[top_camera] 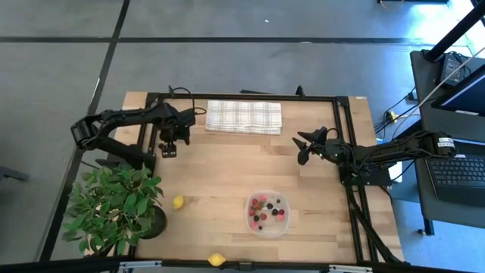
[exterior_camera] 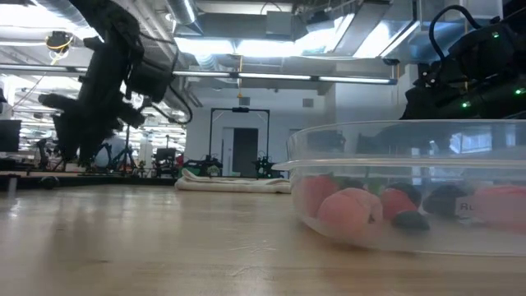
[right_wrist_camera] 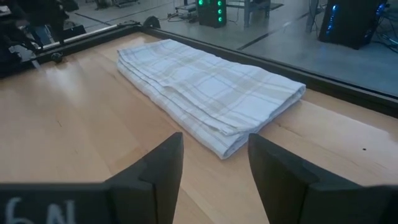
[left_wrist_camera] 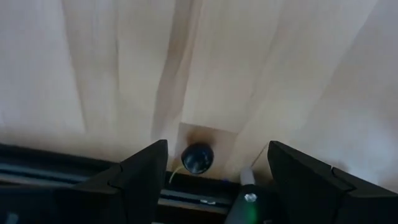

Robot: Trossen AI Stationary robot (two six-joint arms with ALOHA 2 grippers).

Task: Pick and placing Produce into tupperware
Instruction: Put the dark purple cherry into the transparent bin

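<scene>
High view: the tupperware (top_camera: 267,214) sits on the wooden table (top_camera: 227,163) near its front edge, holding red and dark berries (top_camera: 265,208). One lemon (top_camera: 178,202) lies on the bare wood beside the potted plant (top_camera: 114,206); a second lemon (top_camera: 217,259) lies at the very front edge. The left gripper (top_camera: 168,146) hangs above the table's left rear, near the folded checked cloth (top_camera: 244,116). The right gripper (top_camera: 301,145) is off the cloth's right end, fingers parted.

Low view: the tupperware (exterior_camera: 411,185) fills the right foreground, pink and dark pieces inside; what each piece is appears uncertain through the plastic. The left gripper (exterior_camera: 70,148) hangs clear of the table.

Left wrist view: the left gripper's fingers (left_wrist_camera: 146,177) stand spread, a dark round thing in view between them, by the black frame rail.

Right wrist view: the right gripper's fingers (right_wrist_camera: 158,168) are apart and empty, facing the cloth (right_wrist_camera: 208,90).
</scene>
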